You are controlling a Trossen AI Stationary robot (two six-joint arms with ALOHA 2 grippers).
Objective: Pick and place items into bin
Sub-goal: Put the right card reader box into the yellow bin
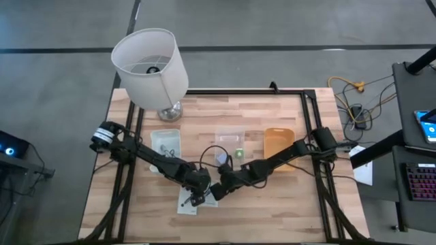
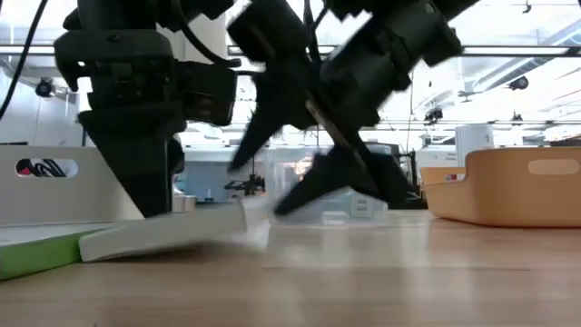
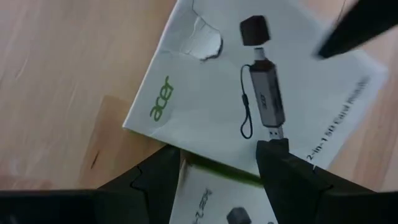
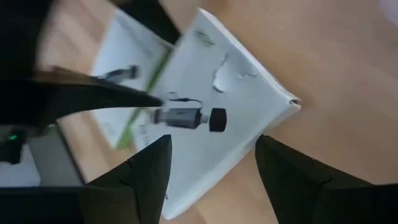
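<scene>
Both grippers are meeting over two stacked white packets (image 3: 205, 106) lying near the table (image 1: 286, 197) front edge. The left gripper (image 3: 221, 165) is down low with jaws partly closed and the right gripper (image 4: 211, 155) is hovering with jaws released, straddling the upper packet's edge.

Two stacked packets (image 1: 189, 199) near the table (image 1: 286, 204) front edge at six o'clock, both grippers meeting over them, clear containers (image 1: 165, 141) and bin (image 1: 279, 144) behind toward twelve, lampshade (image 1: 150, 64) at eleven o'clock.
</scene>
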